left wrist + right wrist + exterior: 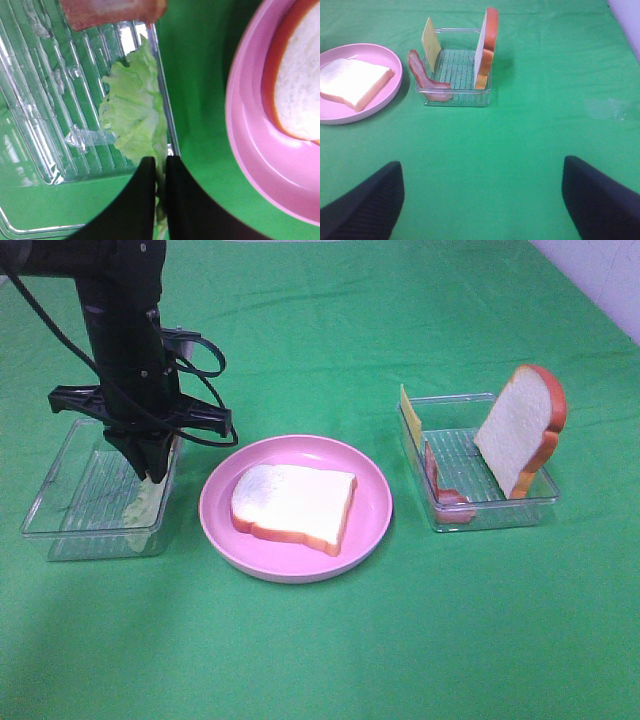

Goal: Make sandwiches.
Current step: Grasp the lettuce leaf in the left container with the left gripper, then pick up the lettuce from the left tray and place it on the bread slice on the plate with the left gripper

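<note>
On the left side of the green cloth (330,660), the left gripper (152,468) is down inside the clear left tray (60,515), at the wall nearest the pink plate (215,515). Left wrist view: the jaws are drawn almost together, only a thin slit between them, with the near edge of the pale green lettuce leaf (132,112) pinched in that slit. The rest of the leaf lies flat on the ribbed tray floor against the same wall. Plate sits between the two trays and holds one white bread slice (295,505), lying flat with the orange-brown crust showing along its edge and nothing on top of it. Right tray (500,515) holds three pieces: a second bread slice (520,425) standing on edge and leaning on the wall far from the plate, a yellow cheese square (410,415) upright at the far corner on the plate side, and a reddish-pink bacon strip (445,490) along the plate-side wall. Right gripper (482,200) is over bare cloth, well apart from the right tray; its jaws are spread wide and hold nothing. It does not appear in the high view.
</note>
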Controlling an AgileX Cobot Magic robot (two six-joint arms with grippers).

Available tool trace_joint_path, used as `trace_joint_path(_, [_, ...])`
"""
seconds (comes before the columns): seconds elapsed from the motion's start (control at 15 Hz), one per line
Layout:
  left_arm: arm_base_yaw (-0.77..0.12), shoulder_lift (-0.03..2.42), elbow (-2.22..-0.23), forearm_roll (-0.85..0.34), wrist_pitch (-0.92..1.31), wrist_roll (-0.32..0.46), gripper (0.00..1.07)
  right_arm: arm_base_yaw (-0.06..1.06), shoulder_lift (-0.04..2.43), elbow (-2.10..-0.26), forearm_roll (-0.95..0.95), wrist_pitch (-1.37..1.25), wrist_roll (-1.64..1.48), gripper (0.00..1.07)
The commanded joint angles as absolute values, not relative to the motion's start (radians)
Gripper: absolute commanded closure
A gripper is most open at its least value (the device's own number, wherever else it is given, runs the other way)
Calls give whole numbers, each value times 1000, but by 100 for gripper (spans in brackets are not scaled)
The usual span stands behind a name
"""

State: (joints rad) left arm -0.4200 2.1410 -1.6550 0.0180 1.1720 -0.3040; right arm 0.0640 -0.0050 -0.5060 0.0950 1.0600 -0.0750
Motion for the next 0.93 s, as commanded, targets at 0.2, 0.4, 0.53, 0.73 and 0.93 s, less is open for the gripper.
trace_joint_path(0.2, [-426, 2113, -1651, 18, 1168, -312, 107, 58, -20, -506, 91, 1058, -64, 27])
trace_joint_path(0.4, [-426, 2005, -1651, -48, 1166, -285, 107, 58, -20, -506, 91, 1058, -64, 27])
trace_joint_path(0.53, [-426, 1929, -1652, -159, 1138, -224, 107, 58, -20, -506, 91, 1058, -64, 27])
trace_joint_path(0.73, [-428, 1895, -1654, -398, 1045, -92, 107, 58, -20, -506, 91, 1058, -64, 27])
trace_joint_path(0.93, [-428, 1920, -1654, -643, 959, 68, 107, 58, -20, -506, 91, 1058, -64, 27])
